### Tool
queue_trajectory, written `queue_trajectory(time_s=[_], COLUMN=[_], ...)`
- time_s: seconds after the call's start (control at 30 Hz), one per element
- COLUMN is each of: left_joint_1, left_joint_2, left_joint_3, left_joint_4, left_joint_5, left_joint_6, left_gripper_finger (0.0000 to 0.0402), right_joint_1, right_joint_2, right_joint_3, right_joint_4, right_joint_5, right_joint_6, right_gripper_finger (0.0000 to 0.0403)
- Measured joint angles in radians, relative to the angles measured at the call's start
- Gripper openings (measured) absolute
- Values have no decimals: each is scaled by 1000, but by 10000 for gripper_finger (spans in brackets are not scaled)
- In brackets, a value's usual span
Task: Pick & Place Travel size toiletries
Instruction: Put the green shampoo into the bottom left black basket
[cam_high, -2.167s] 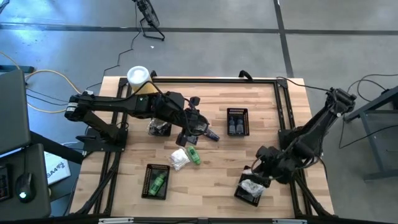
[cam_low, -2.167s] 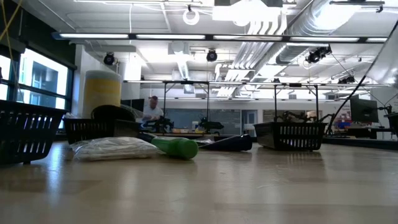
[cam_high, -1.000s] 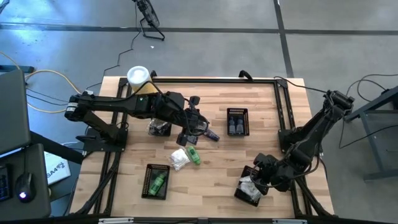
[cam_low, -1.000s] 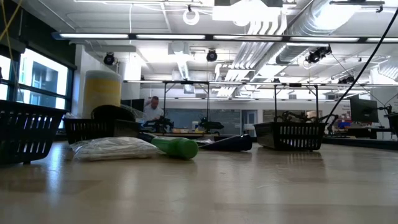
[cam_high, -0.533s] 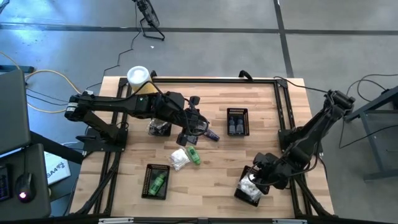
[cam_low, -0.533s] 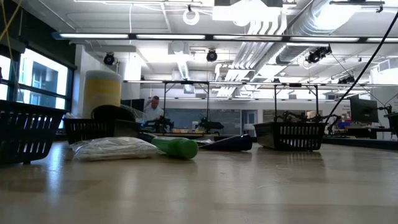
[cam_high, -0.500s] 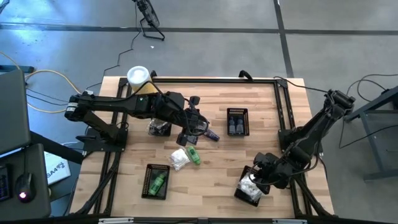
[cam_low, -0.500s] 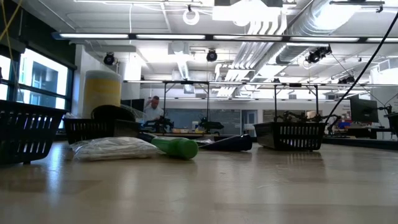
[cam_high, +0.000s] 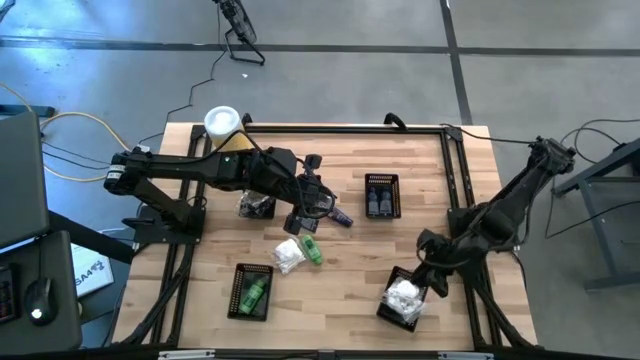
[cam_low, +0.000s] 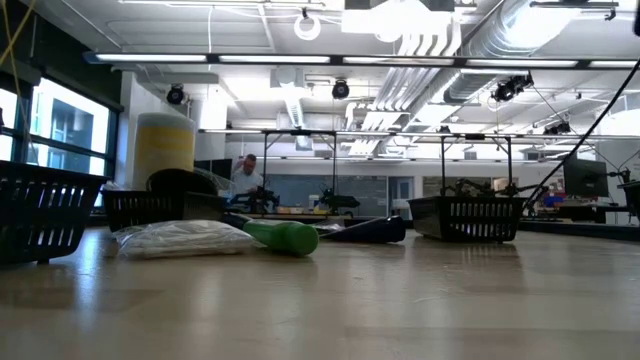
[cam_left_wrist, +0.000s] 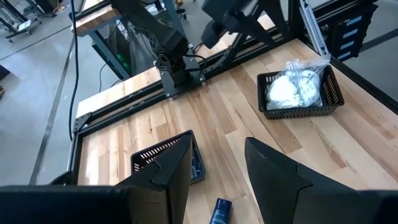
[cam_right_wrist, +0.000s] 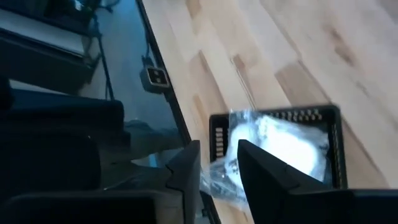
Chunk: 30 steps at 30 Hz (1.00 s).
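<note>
While the right gripper hangs just above the black mesh basket at the table's front right corner, its fingers stand apart with nothing between them. That basket holds white packets in clear wrap, and it sits close to the table's front edge and to the dark frame rail along the right side, so little room lies on those two sides of it. In the right wrist view the same basket shows past the parted fingers, with bare wood beyond it.

Near the table's middle, the left gripper hovers with its fingers apart and empty, above a dark blue tube. Just in front of it lie a green bottle and a silvery-clear packet, touching or nearly so. A second basket to the right of the left gripper holds dark blue tubes; a third near the front left holds a green bottle; a fourth sits under the left arm, its contents unclear. A yellow canister with a white lid stands at the back left corner.

Open wood stretches between the loose items and the front right basket, and a wide bare strip runs along the back edge.
</note>
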Motion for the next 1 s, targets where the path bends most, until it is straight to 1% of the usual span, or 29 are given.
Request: queue_trajectory(time_s=[0.17,0.33,0.43,0.63,0.8,1.0], left_joint_1=[0,0,0,0,0,0], left_joint_2=[0,0,0,0,0,0], left_joint_3=[0,0,0,0,0,0], left_joint_4=[0,0,0,0,0,-1], left_joint_5=[0,-2,-2,-2,-2,-2], left_joint_6=[0,0,0,-3,-3,-3], left_gripper_finger=[145,145,145,145,145,145], right_joint_1=[-27,-64,-81,-109,-142,-179], right_joint_2=[-75,-129,-163,-195,-216,-237], right_joint_3=[0,0,0,0,0,0], right_joint_4=[1,1,1,5,10,89], right_joint_5=[2,49,53,79,79,80], right_joint_6=[-86,-172,-211,-287,-339,-444], right_gripper_finger=[84,72,67,66,66,66])
